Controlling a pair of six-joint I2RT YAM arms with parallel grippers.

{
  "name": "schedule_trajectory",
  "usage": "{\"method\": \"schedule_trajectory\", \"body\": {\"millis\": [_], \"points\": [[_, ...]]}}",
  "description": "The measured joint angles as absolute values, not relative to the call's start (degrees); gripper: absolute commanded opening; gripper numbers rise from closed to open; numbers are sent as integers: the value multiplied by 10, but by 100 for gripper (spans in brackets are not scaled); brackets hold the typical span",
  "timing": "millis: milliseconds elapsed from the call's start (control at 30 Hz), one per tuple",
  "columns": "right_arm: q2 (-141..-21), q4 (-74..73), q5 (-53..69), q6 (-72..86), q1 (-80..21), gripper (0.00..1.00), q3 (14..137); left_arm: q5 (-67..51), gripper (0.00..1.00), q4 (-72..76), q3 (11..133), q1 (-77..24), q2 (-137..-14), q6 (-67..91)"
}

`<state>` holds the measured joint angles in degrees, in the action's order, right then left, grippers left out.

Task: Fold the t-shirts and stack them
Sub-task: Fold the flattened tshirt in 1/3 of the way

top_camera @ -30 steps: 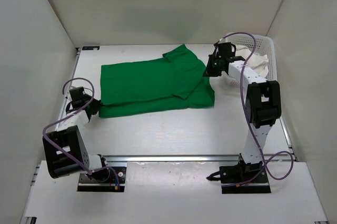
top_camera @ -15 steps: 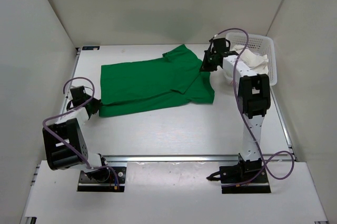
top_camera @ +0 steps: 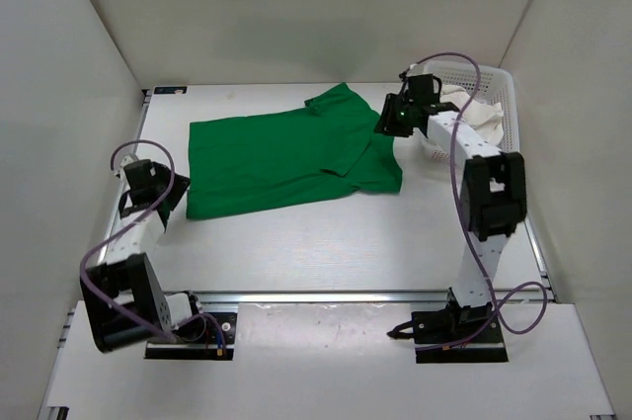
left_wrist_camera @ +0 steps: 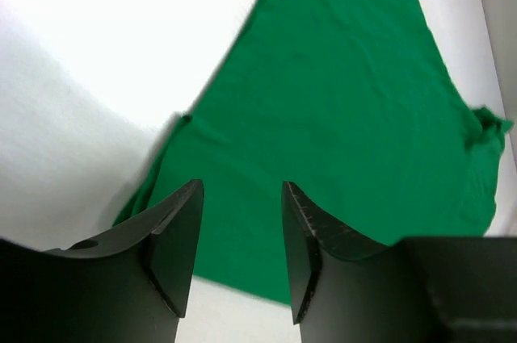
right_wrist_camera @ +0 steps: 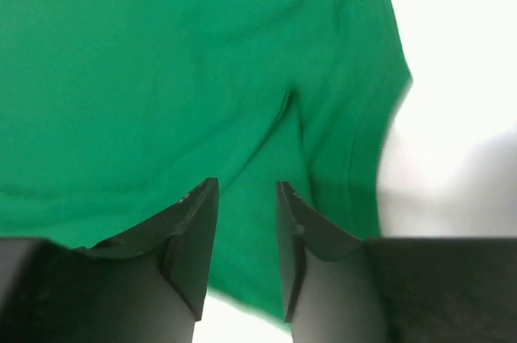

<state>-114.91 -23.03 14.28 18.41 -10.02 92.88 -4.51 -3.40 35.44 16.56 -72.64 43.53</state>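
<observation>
A bright green t-shirt [top_camera: 286, 158] lies folded lengthwise across the middle of the table, one sleeve pointing to the back. My left gripper [top_camera: 168, 195] hovers just off its near left corner, jaws open and empty. In the left wrist view the left gripper [left_wrist_camera: 242, 254] frames the green t-shirt [left_wrist_camera: 347, 117] beyond it. My right gripper [top_camera: 387, 126] hangs over the shirt's right edge, also open with nothing held. The right wrist view shows the right gripper [right_wrist_camera: 246, 246] above the green t-shirt [right_wrist_camera: 161, 77]. An off-white t-shirt [top_camera: 482, 116] lies crumpled in the basket.
A white mesh basket [top_camera: 494, 76] stands at the back right, close behind the right arm. White walls close in the table on the left, back and right. A metal rail [top_camera: 326, 294] runs along the near edge.
Both grippers have opened and let go of the green t-shirt. The left gripper is still by its near left corner, and the shirt still lies flat.
</observation>
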Motion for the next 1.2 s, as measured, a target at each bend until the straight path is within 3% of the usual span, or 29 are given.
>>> {"method": "schedule_trajectory", "body": {"millis": [67,167,367,467,767,933,1200], "points": [[-1066,-199,146,194,-95,2,841,-54,48,-30,318,162,-683,435],[-940,-137,154,220,-81,0,700,-67,47,-34,255,156,-645,439],[-853,-62,157,252,-55,25,495,-86,45,-46,215,129,-657,453],[-857,-51,166,257,-47,30,444,-97,43,-32,215,126,-673,462],[-892,41,209,260,-33,31,437,-96,37,10,215,125,-704,481],[-938,60,220,261,-33,27,444,-97,26,31,215,129,-736,493],[-915,59,196,264,-48,38,428,-92,44,43,215,134,-735,495]]}}
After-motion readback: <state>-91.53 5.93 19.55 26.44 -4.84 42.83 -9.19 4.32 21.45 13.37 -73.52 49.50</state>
